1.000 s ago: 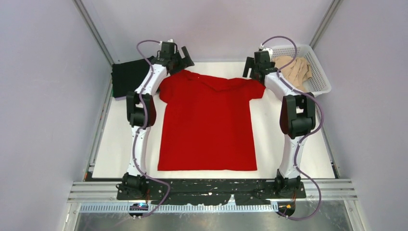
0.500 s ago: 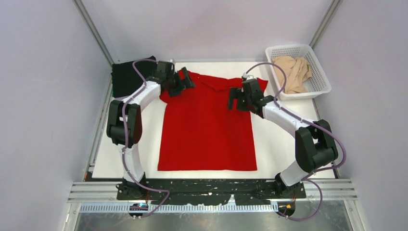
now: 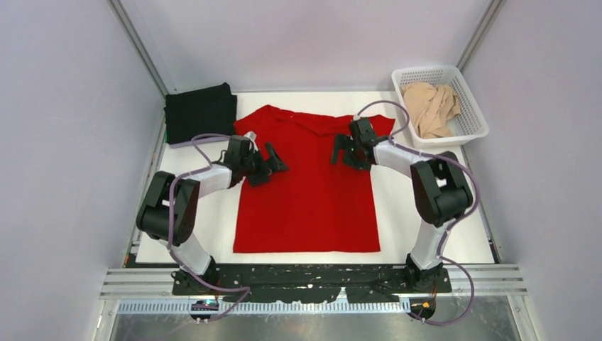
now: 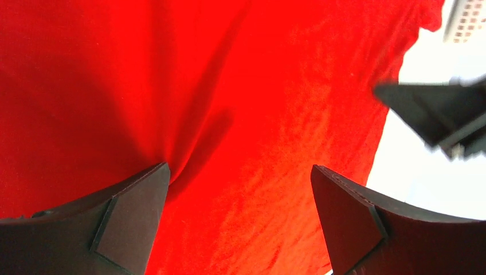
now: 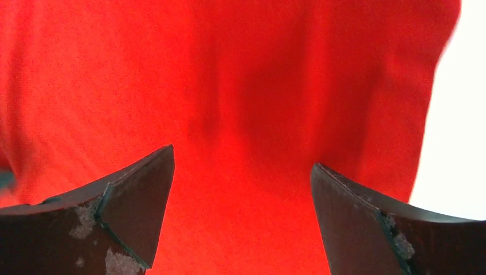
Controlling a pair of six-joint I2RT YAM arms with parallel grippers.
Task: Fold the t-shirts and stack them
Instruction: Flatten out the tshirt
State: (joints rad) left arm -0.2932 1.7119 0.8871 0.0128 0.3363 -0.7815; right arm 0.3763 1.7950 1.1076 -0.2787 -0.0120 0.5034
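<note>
White tabletop (image 3: 394, 206) is being covered by red t-shirt (image 3: 305, 199); L gripper (image 4: 240, 172), R gripper (image 5: 240, 157) being held wide open, empty, cloth below tips. Risk: one layer being pinched, fold skewing.

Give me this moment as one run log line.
red t-shirt spread flat | left gripper open over it | right gripper open over it | black t-shirt folded, far left | beige t-shirt in basket
</note>
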